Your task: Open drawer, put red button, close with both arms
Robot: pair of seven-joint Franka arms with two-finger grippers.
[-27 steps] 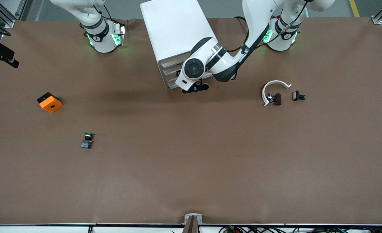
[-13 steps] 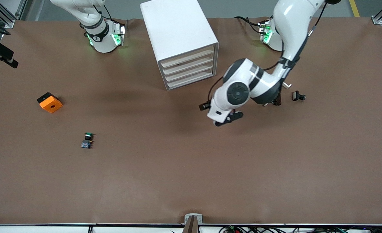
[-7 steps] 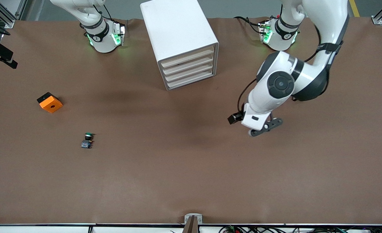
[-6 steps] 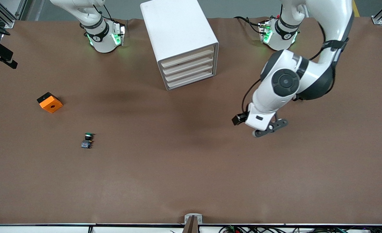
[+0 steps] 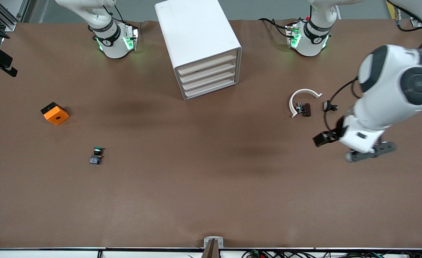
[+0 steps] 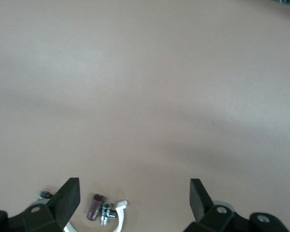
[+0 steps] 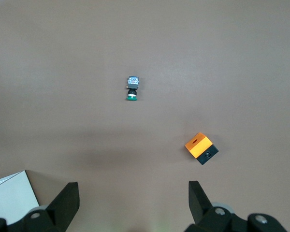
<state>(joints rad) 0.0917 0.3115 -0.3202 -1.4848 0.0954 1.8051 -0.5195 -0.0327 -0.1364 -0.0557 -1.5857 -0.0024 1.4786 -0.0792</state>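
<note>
The left gripper (image 5: 370, 153), empty and wide open, has swung from the cabinet (image 5: 198, 46) to the frame's right edge. All drawers sit shut, so the task looks finished. The right gripper (image 7: 133, 205) waits, open and empty.

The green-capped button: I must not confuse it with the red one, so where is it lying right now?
In the front view the green-capped button lies on the table toward the right arm's end, nearer the front camera than the orange block.

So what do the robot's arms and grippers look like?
Both arms are glossy white with black joint bands, and green lights glow at their bases. A black cable loops beside the left arm's wrist. The left gripper looks dark grey; the right gripper has black, wedge-shaped fingers.
</note>
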